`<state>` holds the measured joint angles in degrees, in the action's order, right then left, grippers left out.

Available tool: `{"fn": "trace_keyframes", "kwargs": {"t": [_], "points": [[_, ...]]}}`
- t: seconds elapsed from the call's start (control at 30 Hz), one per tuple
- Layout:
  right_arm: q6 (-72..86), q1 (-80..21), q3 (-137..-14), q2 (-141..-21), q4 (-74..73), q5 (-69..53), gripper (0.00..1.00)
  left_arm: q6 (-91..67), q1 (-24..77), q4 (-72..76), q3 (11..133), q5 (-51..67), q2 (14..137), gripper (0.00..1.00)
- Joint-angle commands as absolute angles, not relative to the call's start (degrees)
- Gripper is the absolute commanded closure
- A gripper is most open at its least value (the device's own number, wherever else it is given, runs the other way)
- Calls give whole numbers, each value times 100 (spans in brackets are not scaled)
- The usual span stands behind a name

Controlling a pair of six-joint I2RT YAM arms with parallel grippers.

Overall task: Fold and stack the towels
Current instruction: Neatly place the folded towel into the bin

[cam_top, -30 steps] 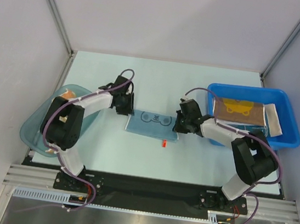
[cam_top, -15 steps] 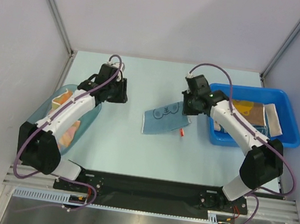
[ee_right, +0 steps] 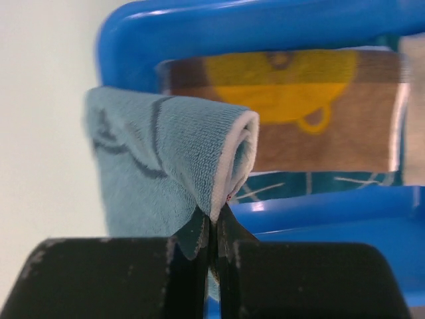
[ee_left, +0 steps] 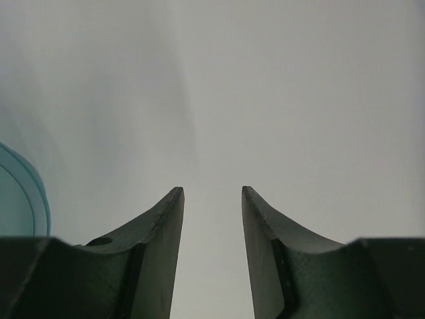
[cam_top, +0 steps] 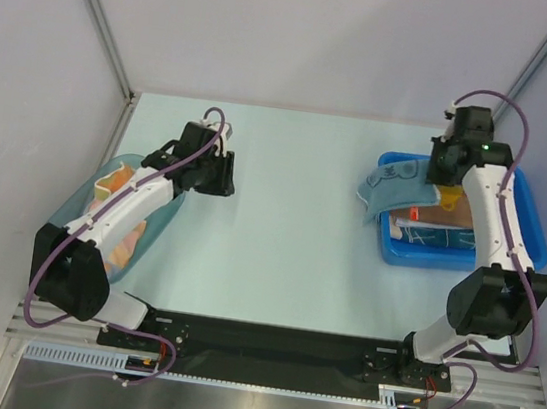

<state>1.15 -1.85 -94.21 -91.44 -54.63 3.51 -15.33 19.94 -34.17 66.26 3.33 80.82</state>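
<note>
The right gripper (ee_right: 214,222) pinches the teal-blue towel (ee_right: 159,166), which hangs over the blue bin's (ee_right: 265,20) rim at 3 o'clock; a brown towel (ee_right: 319,133) lies inside. The left gripper (ee_left: 212,193) gapes empty at 9 o'clock, beside the teal tub (ee_left: 23,199).

Teal-blue towel (ee_right: 153,166), dark-lined; blue bin (ee_right: 265,23)

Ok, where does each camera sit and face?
Top external: above, behind the bases, looking down at table, left arm, right arm.
Left wrist: faces table past the left gripper's parted fingers; teal tub edge left.
Right wrist: faces the blue bin; right gripper pinches the teal-blue towel.
Top and right wrist share towel, bin, brown towel.
</note>
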Motion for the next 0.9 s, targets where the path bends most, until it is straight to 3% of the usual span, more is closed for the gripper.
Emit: {"fn": "trace_keyframes", "kwargs": {"t": [0.0, 0.33, 0.87], "points": [[-421, 395, -9782, -9307, -5353, -95, 100, -1406, 1960, -3243, 6627, 527, 7971, 54], [-694, 1221, -10177, -10080, -5229, -176, 100, -1301, 1960, -3612, 7127, 501, 8095, 54], [-1195, 1687, -10704, -11319, -5088, 194, 100, -1195, 1960, -3946, 7831, 114, 8332, 53]]}}
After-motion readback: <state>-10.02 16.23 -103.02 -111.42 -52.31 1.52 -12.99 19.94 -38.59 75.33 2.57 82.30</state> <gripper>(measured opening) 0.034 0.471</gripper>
